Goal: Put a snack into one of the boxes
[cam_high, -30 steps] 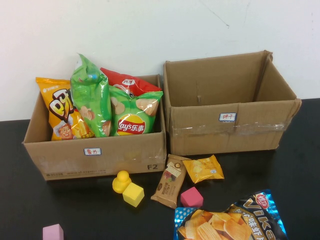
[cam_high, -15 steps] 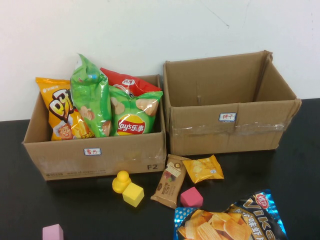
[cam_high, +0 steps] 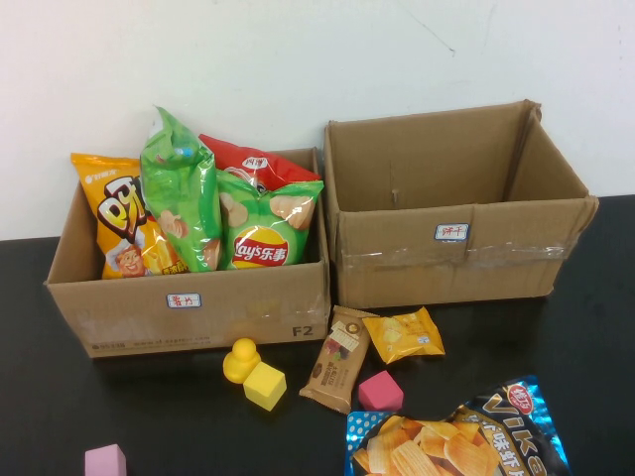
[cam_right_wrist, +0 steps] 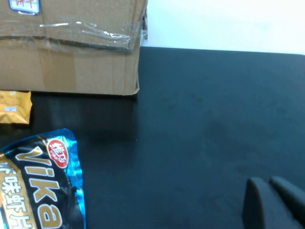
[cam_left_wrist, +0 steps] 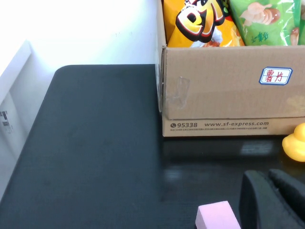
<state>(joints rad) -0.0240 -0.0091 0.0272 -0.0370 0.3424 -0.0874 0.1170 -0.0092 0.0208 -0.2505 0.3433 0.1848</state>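
Note:
The left cardboard box (cam_high: 198, 312) holds an orange chip bag (cam_high: 124, 218), green bags (cam_high: 184, 193) and a red bag (cam_high: 253, 159). The right cardboard box (cam_high: 446, 268) looks empty. In front of them lie a brown snack bar (cam_high: 335, 359), a small orange packet (cam_high: 405, 334) and a blue Vika chips bag (cam_high: 456, 436). Neither gripper shows in the high view. My left gripper (cam_left_wrist: 269, 191) is shut and empty, low over the table beside a pale pink block (cam_left_wrist: 217, 217). My right gripper (cam_right_wrist: 270, 193) is shut and empty over bare table, right of the Vika bag (cam_right_wrist: 38, 191).
A yellow duck (cam_high: 239, 359), a yellow cube (cam_high: 264, 385), a magenta cube (cam_high: 380, 392) and a pale pink block (cam_high: 105, 461) lie on the black table (cam_high: 575, 337). A white wall stands behind the boxes.

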